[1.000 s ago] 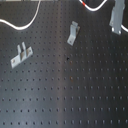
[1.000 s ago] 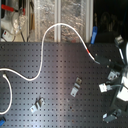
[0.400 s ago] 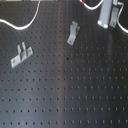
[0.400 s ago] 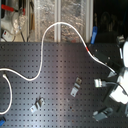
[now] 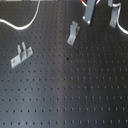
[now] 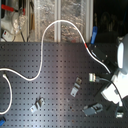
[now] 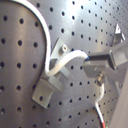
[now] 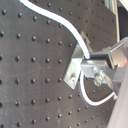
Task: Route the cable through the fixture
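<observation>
- cable [image 6: 59, 25] — white, looping across the perforated counter [image 5: 65, 95] in the second exterior view, red band [image 6: 89, 46] near the arm
- fixture [image 7: 50, 82] — cable threads its slot
- tool [image 8: 102, 67] — clamped on the cable

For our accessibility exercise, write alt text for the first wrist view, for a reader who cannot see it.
A white cable runs across a dark perforated board and passes through a small grey metal fixture bolted to it. The gripper sits close beside the fixture, where the cable bends toward it; whether it grips the cable is unclear.
</observation>
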### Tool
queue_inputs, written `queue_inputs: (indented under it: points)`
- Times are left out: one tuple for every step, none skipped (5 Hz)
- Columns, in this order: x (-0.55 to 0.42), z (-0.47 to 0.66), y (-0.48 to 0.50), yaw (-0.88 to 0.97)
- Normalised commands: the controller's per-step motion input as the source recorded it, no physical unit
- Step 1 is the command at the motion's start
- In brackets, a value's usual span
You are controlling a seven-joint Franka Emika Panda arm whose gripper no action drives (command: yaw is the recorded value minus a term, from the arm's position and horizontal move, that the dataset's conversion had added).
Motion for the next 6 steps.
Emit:
queue_inputs:
  points:
    - [-0.332,0.06,-0.155,0.32]
    - [-0.359,0.04,-0.175,0.21]
    - [-0.387,0.03,-0.148,0.13]
    - [-0.406,0.05,-0.102,0.09]
    - [-0.330,0.02,-0.042,0.02]
    - [0.000,0.00,0.000,-0.09]
